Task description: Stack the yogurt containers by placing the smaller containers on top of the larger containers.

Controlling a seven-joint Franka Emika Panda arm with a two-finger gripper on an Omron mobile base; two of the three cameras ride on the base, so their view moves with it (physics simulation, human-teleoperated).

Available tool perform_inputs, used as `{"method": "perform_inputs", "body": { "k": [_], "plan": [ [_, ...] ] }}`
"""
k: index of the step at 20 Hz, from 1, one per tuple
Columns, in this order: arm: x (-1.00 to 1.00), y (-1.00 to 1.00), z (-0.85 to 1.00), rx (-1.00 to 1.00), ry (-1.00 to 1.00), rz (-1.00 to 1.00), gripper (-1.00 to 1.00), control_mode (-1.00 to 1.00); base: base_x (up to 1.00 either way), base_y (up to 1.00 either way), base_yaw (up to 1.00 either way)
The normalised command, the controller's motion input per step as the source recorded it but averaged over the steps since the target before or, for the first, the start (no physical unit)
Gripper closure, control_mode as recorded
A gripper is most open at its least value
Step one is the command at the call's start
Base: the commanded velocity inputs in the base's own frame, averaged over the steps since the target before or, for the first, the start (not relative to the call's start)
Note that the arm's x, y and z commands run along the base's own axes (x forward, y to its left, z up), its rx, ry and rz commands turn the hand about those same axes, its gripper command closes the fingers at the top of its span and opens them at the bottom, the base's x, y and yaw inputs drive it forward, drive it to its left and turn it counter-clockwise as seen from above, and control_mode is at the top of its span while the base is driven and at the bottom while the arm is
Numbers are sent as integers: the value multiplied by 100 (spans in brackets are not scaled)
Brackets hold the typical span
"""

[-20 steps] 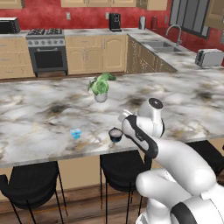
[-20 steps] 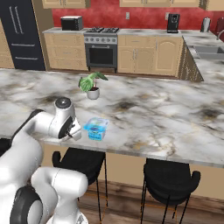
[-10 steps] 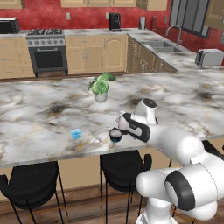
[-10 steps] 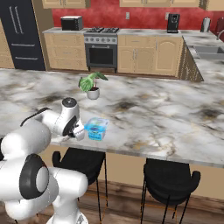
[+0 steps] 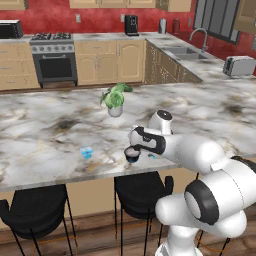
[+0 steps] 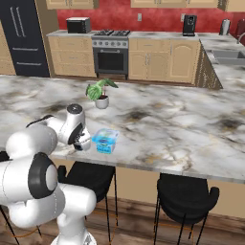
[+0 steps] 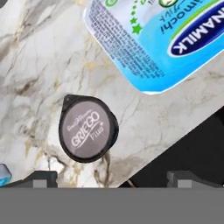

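While the dark cup (image 7: 87,129) sat upright on the marble desk (image 5: 45,125) near its front edge, its grey lid reading "GRIEGO" faced the hand camera, and nothing was gripping it. Just beside it lay the blue tub (image 7: 162,39), apart from the cup with bare marble between them; in the right base view the tub (image 6: 105,140) stood right next to the arm's wrist. The tiny light-blue cup (image 5: 86,152) rested by itself farther along the front edge, well apart from the dark cup (image 5: 132,154), and its corner showed at the lower left of the hand view. The end effector (image 7: 111,178) hovered above the dark cup with its two tips spread wide, holding nothing; the cup lay closer to one tip than to the other. In the left base view the white wrist hung directly over the dark cup. Farther back on the desk stood a white pot with a green plant (image 5: 115,100). Black stools (image 5: 142,187) stood under the desk's front edge.
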Motion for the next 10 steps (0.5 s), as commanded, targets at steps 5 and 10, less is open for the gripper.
{"method": "perform_inputs", "body": {
  "k": [5, 10],
  "plan": [
    [0, 11, -5, 0, -3, 0, -100, -100, 0, 0, 0],
    [0, 0, -36, 0, -11, -4, -100, -100, 0, 0, 0]
  ]
}}
